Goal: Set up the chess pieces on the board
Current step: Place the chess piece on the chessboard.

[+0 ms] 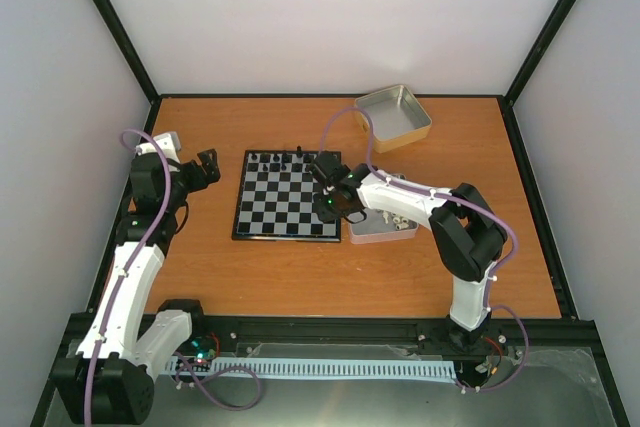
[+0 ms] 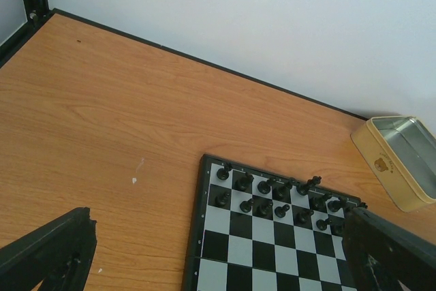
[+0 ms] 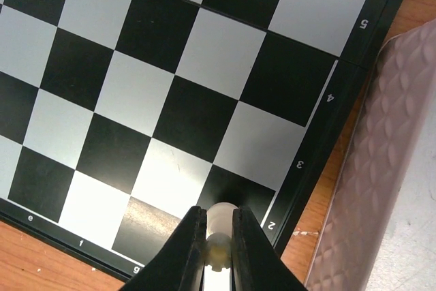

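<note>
The board (image 1: 285, 197) lies mid-table, with black pieces (image 1: 282, 159) on its far two rows; it also shows in the left wrist view (image 2: 272, 243) and the right wrist view (image 3: 170, 66). My right gripper (image 3: 218, 226) is shut on a cream-white chess piece (image 3: 219, 217), held just above the black square by the "2" mark at the board's near right corner. In the top view that gripper (image 1: 333, 202) hangs over the board's right edge. More white pieces (image 1: 395, 219) lie in a tin right of the board. My left gripper (image 1: 207, 169) is open and empty, left of the board.
A shallow metal tin (image 1: 385, 232) sits against the board's right edge, seen also in the right wrist view (image 3: 381, 168). A second tin (image 1: 393, 117) stands at the back right, seen also in the left wrist view (image 2: 402, 158). Black frame rails border the table.
</note>
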{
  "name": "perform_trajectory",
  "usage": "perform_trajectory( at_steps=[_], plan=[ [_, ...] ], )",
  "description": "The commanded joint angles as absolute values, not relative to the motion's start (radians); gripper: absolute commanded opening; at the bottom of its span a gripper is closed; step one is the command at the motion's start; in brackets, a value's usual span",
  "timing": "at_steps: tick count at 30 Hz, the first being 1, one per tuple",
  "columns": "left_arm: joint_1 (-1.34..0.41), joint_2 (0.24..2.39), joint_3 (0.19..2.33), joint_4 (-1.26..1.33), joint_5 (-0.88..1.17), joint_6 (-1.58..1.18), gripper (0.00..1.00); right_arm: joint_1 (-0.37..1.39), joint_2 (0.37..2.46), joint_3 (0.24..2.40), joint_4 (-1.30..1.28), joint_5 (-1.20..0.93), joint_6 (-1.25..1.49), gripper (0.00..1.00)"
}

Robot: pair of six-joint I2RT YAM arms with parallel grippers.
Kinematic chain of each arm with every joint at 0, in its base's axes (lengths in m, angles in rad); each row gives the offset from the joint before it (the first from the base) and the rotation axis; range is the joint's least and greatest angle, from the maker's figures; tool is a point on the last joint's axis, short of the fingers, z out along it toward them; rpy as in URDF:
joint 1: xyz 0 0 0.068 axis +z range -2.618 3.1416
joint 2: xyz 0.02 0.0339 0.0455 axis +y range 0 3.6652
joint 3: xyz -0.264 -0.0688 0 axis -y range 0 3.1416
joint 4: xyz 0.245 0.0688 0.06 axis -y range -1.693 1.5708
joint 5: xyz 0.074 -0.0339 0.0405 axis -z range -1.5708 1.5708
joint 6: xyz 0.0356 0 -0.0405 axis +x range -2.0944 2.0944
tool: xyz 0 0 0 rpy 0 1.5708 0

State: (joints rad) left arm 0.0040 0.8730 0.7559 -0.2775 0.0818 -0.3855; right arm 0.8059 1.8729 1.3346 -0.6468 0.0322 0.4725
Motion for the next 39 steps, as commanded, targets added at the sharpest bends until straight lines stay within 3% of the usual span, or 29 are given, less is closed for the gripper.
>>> perform_trajectory(
  at_steps=[1, 16, 27, 39],
  plan=[
    [-0.002, 0.863, 0.758, -0.244, 0.077, -0.37, 1.0, 0.827, 1.861, 1.324, -0.657, 0.016, 0.472, 0.09],
    [-0.002, 0.863, 0.754, -0.241, 0.086, -0.368, 1.0, 0.85, 1.84, 1.275, -0.68, 0.014, 0.48, 0.1],
    [-0.003, 0.861, 0.751, -0.236, 0.098, -0.363, 1.0, 0.85, 1.763, 1.319, -0.665, 0.055, 0.483, 0.4],
    [-0.002, 0.859, 0.748, -0.232, 0.107, -0.359, 1.0, 0.694, 1.55, 1.119, -0.601, 0.282, 0.573, 0.4]
  ],
)
